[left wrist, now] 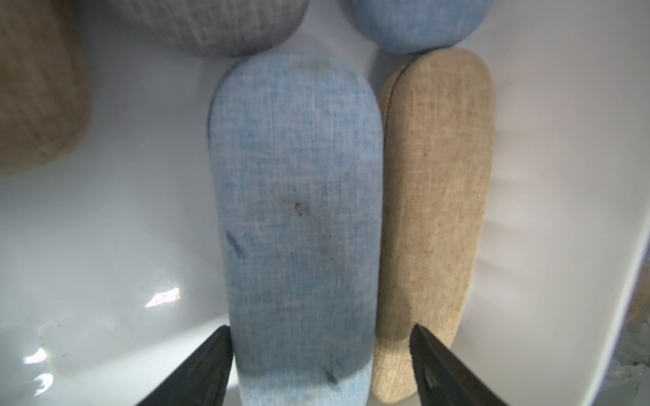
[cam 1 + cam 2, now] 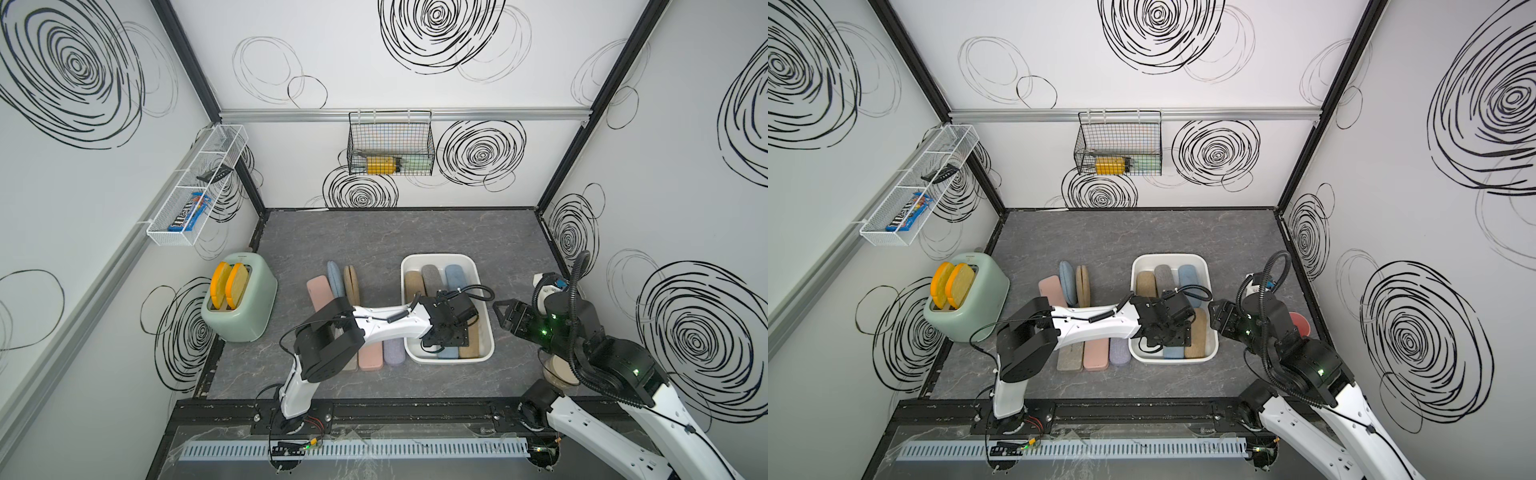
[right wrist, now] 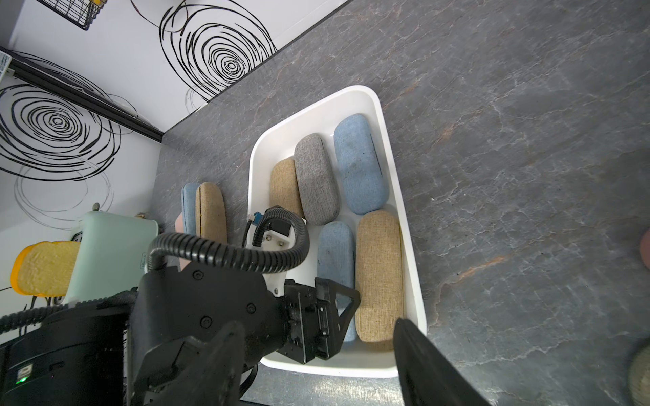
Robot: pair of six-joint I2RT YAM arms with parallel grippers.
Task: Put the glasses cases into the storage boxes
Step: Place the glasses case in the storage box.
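The white storage box [image 2: 440,257] stands right of the table's middle. Its far row holds a tan case [image 2: 415,282], a grey case [image 2: 432,277] and a blue case [image 2: 455,275]. My left gripper [image 1: 320,327] reaches down into the near half, jaws open astride a blue case [image 1: 299,211] that lies flat on the box floor beside a tan case [image 1: 439,193]. One finger [image 1: 432,365] hangs over the tan case. Several more cases lie on the table left of the box, among them pink [image 2: 370,357] and lilac [image 2: 395,351]. My right gripper [image 2: 505,316] hovers open and empty beside the box's right rim.
A mint toaster [image 2: 241,303] with two toast slices stands at the left wall. Wire baskets hang on the left wall [image 2: 199,183] and the back wall [image 2: 390,145]. A pink round object [image 2: 1300,324] and a tan one [image 2: 561,370] sit under the right arm.
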